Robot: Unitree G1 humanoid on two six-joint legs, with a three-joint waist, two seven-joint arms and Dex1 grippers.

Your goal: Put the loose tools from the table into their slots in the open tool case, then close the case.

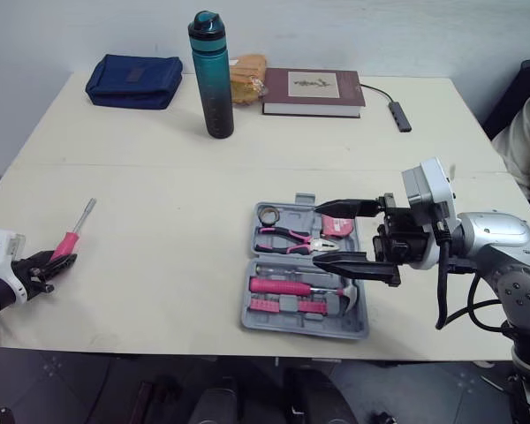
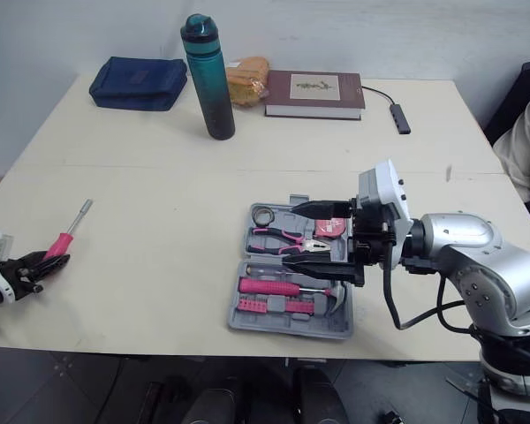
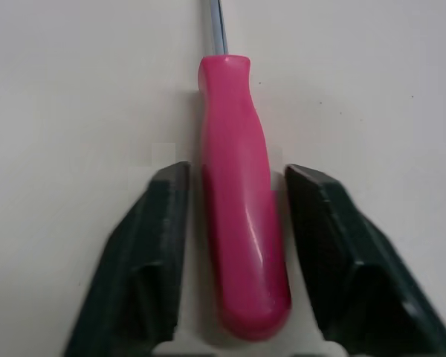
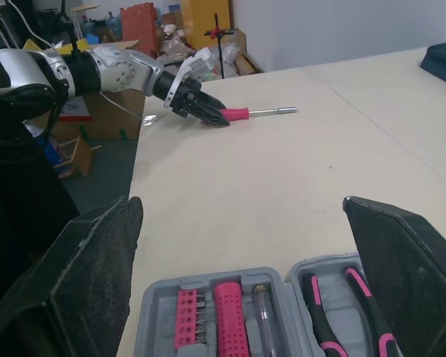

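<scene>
A pink-handled screwdriver [image 1: 71, 237] lies on the table near its left edge, steel shaft pointing away from me. My left gripper [image 1: 53, 268] is open, its fingers [image 3: 152, 245] straddling the rear of the handle [image 3: 241, 223] with narrow gaps on both sides. The grey tool case [image 1: 305, 331] lies open at the front middle, with pink pliers [image 1: 287, 238], a hammer [image 1: 300, 287], a bit row [image 1: 287, 306] and a tape measure [image 1: 340, 225] in its slots. My right gripper [image 1: 318, 236] hovers over the case's right side, open wide and holding nothing.
At the back of the table stand a teal bottle [image 1: 212, 75], a blue pouch [image 1: 134, 81], a bag of bread [image 1: 247, 78], a dark red book [image 1: 314, 91] and a USB hub [image 1: 400, 115]. A person's sleeve [image 1: 526, 141] shows at the right edge.
</scene>
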